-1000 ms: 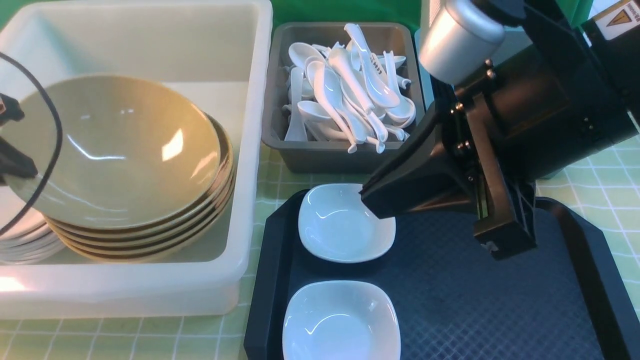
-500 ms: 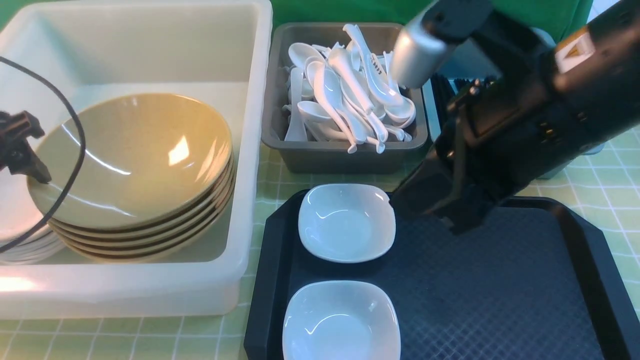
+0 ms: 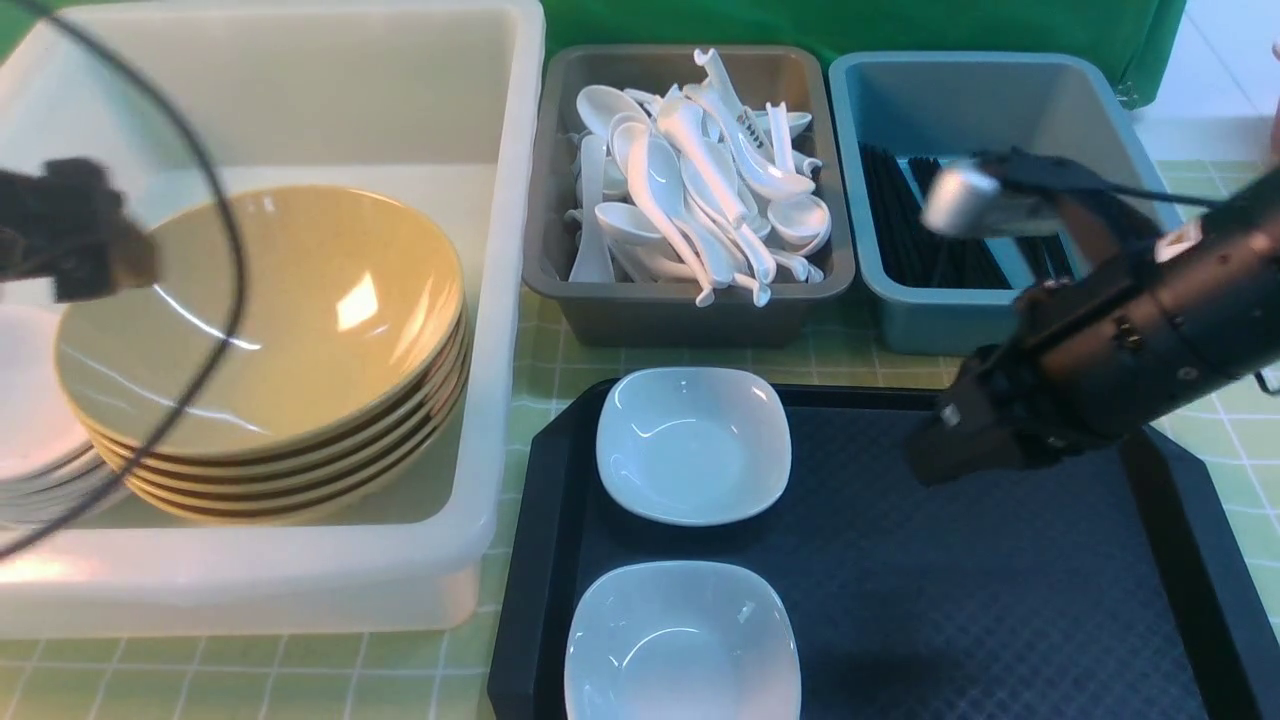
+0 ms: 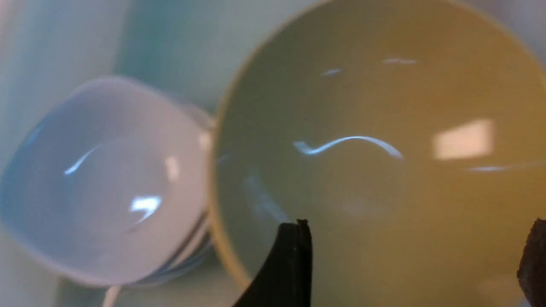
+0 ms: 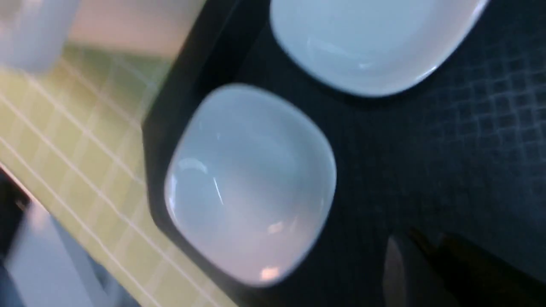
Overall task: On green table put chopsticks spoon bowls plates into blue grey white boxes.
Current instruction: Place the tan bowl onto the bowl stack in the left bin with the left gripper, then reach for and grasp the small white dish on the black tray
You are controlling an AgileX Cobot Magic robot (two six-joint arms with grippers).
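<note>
My left gripper (image 3: 78, 232) (image 4: 413, 260) hangs open and empty over the top tan bowl (image 3: 260, 320) (image 4: 375, 149), which rests on a stack inside the white box (image 3: 500, 300). A stack of white dishes (image 3: 30, 400) (image 4: 106, 179) sits beside it. On the black tray, two more white dishes (image 3: 693, 445) (image 3: 683, 645) (image 5: 251, 183) lie free. My right gripper (image 3: 935, 455) (image 5: 426, 256) hovers over the tray to their right, fingers together and empty. Spoons (image 3: 700, 180) fill the grey box (image 3: 690, 325); chopsticks (image 3: 910, 230) lie in the blue box (image 3: 940, 320).
The black textured tray (image 3: 1000, 600) lies on the green table (image 3: 250, 680) in front of the grey and blue boxes. A black cable (image 3: 225, 300) from my left arm loops across the white box. The table's near edge shows in the right wrist view.
My left gripper opened and let the tan bowl settle level on the stack, then drew back. My right arm swung right and down, away from the far dish, uncovering the blue box.
</note>
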